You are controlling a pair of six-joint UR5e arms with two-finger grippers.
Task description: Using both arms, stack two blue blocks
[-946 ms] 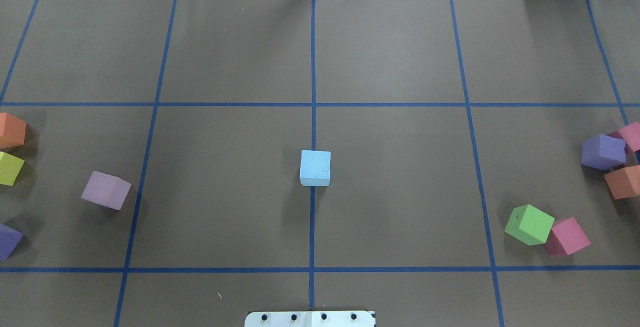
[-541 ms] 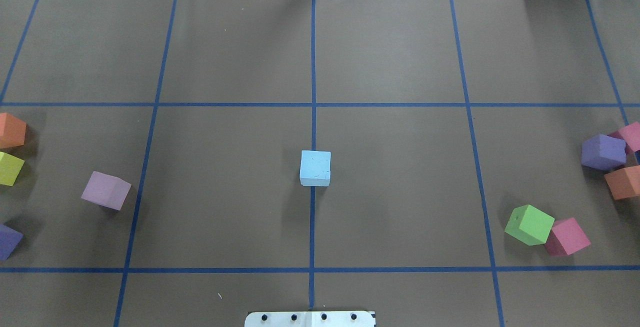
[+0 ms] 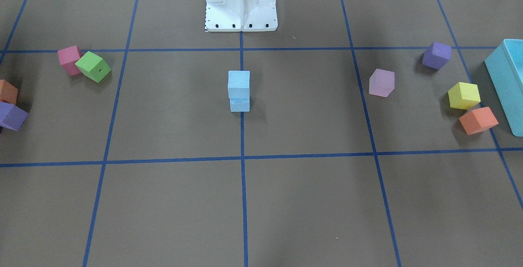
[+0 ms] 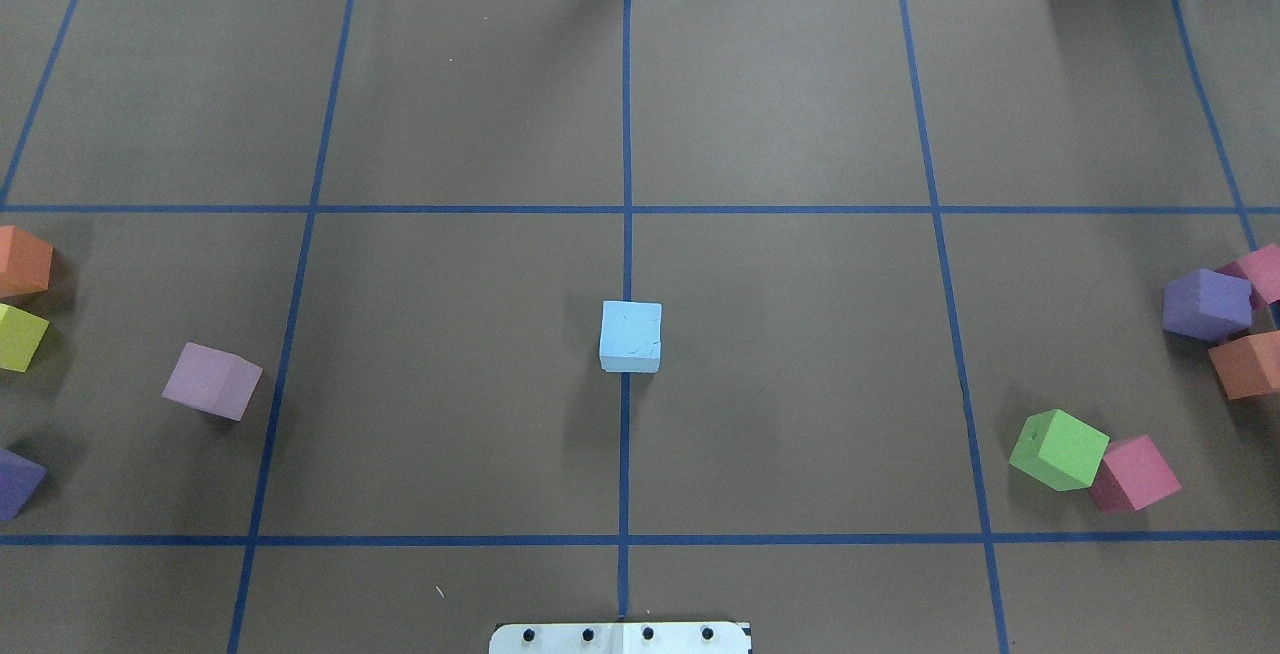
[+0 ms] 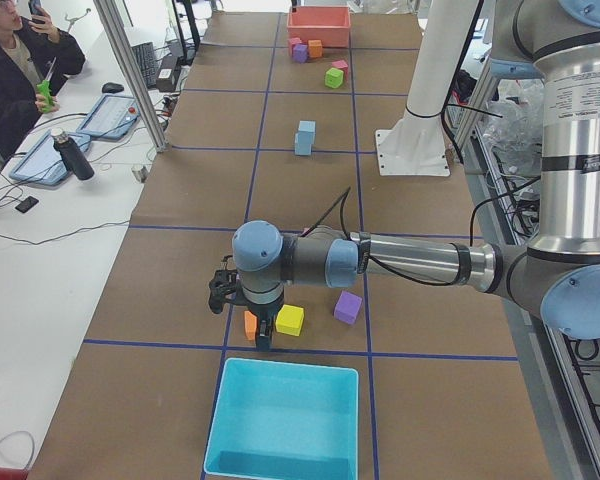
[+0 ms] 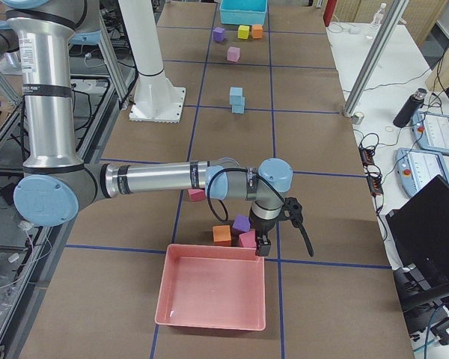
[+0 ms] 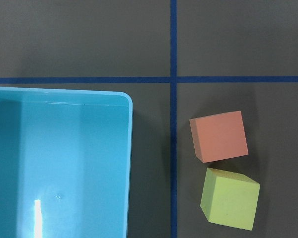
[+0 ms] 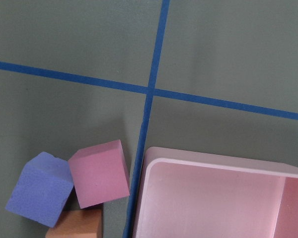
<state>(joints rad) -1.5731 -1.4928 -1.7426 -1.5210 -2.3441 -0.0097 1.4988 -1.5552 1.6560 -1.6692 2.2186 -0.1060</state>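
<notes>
The two blue blocks stand stacked at the table's middle on the centre tape line: the upper blue block (image 3: 238, 84) sits on the lower blue block (image 3: 240, 105). From overhead only the top one (image 4: 631, 334) shows. The stack also shows in the side views (image 5: 305, 137) (image 6: 237, 99). Both arms are far from it. My left gripper (image 5: 263, 340) hangs over the orange and yellow cubes by the turquoise bin. My right gripper (image 6: 260, 249) hangs by the pink bin. I cannot tell whether either is open or shut.
The turquoise bin (image 5: 280, 425) is at my left end with an orange cube (image 7: 219, 135), a yellow cube (image 7: 228, 198), purple (image 3: 436, 55) and lilac (image 3: 381, 82) cubes. The pink bin (image 6: 209, 292) is at my right end with pink (image 8: 98, 173), purple (image 8: 38, 189), orange, green (image 4: 1058, 449) cubes.
</notes>
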